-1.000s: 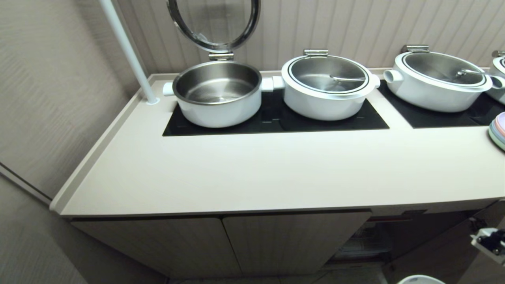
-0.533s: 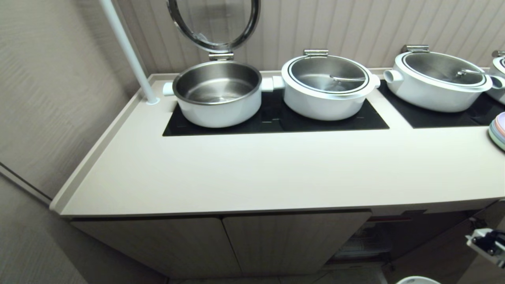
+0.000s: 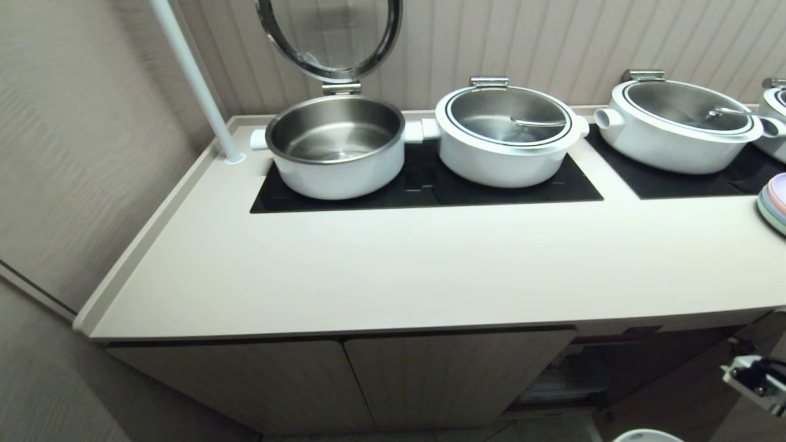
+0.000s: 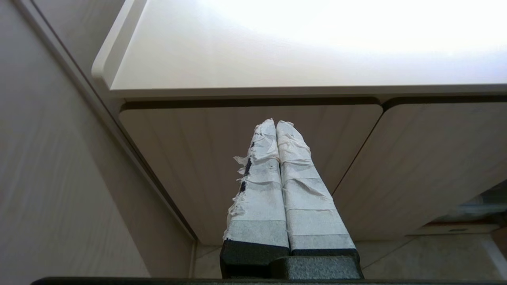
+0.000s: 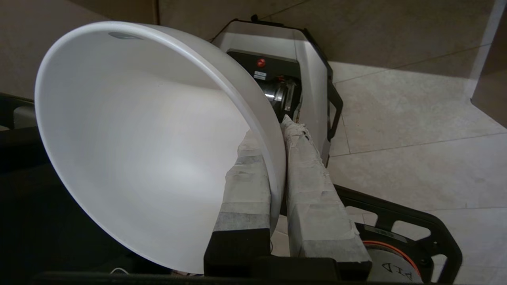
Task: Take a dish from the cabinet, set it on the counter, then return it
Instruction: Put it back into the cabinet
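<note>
Right gripper [image 5: 277, 158] pinches the rim of the white bowl [image 5: 150, 146], one taped finger inside the bowl and one outside. It holds the bowl low, below the front edge of the counter [image 3: 393, 276], over the tiled floor [image 5: 404, 118] and the robot's base [image 5: 301, 71]. Only a sliver of the bowl shows in the head view, below the counter. Left gripper [image 4: 276, 126] has its fingers pressed together, empty, facing the closed cabinet [image 4: 206, 158] doors under the counter.
</note>
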Tool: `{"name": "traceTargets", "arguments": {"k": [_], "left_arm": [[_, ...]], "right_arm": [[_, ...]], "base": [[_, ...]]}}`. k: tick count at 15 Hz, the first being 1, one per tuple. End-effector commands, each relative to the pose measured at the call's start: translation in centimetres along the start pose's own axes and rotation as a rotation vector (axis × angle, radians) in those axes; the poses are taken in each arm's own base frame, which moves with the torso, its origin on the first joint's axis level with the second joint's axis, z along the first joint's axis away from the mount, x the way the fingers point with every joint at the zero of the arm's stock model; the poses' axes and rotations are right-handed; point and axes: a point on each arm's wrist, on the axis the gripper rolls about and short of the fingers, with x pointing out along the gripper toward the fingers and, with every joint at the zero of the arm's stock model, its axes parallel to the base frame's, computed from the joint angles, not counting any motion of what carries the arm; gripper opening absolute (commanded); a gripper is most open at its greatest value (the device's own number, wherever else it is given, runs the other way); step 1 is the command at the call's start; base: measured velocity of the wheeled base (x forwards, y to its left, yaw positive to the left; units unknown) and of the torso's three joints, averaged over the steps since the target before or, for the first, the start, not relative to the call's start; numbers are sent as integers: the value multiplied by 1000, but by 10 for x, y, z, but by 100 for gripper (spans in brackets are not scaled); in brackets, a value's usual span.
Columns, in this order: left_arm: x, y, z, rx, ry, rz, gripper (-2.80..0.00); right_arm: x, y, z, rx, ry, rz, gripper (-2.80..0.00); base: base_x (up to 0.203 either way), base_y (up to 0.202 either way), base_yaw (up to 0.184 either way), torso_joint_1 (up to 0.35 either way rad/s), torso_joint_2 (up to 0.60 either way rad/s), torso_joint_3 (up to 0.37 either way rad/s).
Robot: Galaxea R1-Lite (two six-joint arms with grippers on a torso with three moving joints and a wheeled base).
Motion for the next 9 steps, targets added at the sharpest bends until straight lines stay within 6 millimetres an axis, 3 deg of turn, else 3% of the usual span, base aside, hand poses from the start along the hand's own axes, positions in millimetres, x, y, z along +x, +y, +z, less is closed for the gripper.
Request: {"name": "traceTargets", "arguments": {"k": [1,9], "left_arm": [[0,0,0,-1,-1,0,-280],[0,0,0,-1,-1,0,-280]], "right_arm": [[0,0,0,2,4,0,-280],[0,0,0,2,4,0,-280]], "base": [[0,0,0,0,0,0],[0,-184,5,4,2,4]]}}
